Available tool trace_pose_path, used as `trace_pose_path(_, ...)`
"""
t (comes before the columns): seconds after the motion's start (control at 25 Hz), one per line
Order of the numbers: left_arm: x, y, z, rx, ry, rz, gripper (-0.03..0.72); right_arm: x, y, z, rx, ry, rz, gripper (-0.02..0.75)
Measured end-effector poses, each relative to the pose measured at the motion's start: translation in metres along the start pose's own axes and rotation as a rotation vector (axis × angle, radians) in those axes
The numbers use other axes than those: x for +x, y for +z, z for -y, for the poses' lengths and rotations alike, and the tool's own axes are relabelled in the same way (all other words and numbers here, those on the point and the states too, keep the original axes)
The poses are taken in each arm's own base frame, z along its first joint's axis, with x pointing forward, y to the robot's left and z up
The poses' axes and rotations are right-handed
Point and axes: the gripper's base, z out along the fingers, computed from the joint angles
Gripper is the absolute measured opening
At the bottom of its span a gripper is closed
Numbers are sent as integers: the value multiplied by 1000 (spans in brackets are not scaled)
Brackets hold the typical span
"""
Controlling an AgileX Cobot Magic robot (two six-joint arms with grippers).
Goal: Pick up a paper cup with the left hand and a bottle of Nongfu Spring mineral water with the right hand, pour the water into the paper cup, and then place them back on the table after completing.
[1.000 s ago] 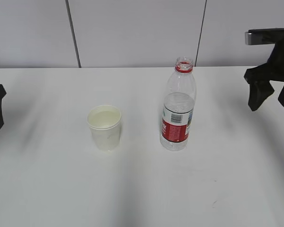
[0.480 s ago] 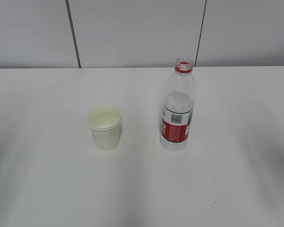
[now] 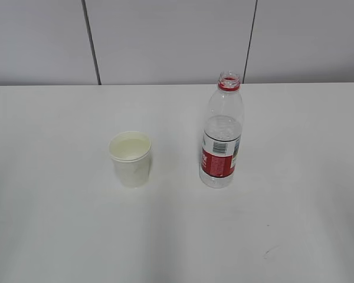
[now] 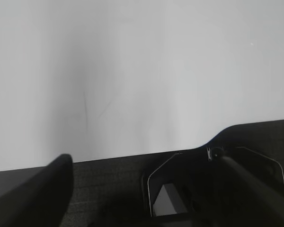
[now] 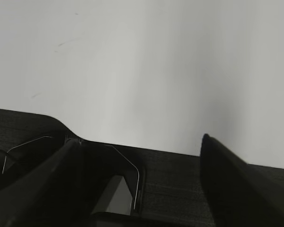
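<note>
A white paper cup (image 3: 130, 158) stands upright on the white table (image 3: 59, 224), left of centre, with clear water (image 3: 130, 146) in it. The uncapped Nongfu Spring bottle (image 3: 222, 132), with a red label and red neck ring, stands upright to the cup's right, part full of water. Neither arm shows in the exterior view. In the left wrist view my left gripper (image 4: 139, 158) is open and empty over a dark surface at the table's edge. In the right wrist view my right gripper (image 5: 139, 142) is likewise open and empty. The cup and bottle are out of both wrist views.
A grey panelled wall (image 3: 165, 41) runs behind the table. A black textured surface (image 4: 109, 179) with a cut-out borders the table in the left wrist view, and a similar one (image 5: 175, 179) shows in the right wrist view. Faint scuffs mark the tabletop (image 3: 270, 252).
Both arms, seen at the left and right edges one second ago, have moved out of the exterior view. The cup and bottle have not moved.
</note>
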Motion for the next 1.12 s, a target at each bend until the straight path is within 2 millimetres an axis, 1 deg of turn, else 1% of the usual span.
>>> trace_pose_path(0.16,10,-8,1,-2,1,84,553,16,4,-1,-1,-11,-3,568)
trace_pose_path(0.24,15,-13,1,-5,2,138,553,24,4,-1,1,-21,23,568)
trace_pose_path(0.4,28,-25,2,-12,4,286,553,38,-7,-3,11,-34,151,568)
trace_pose_path(0.56,41,-29,3,-18,6,450,552,56,-21,-5,21,-46,309,568)
trace_pose_path(0.72,54,-33,4,-19,7,557,552,78,-35,-7,31,-60,484,568)
trace_pose_path(0.76,55,-34,4,-18,7,568,552,81,-36,-8,30,-60,505,568)
trace_pose_path(1.12,55,-34,4,-16,6,571,552,84,-36,-5,50,21,516,568)
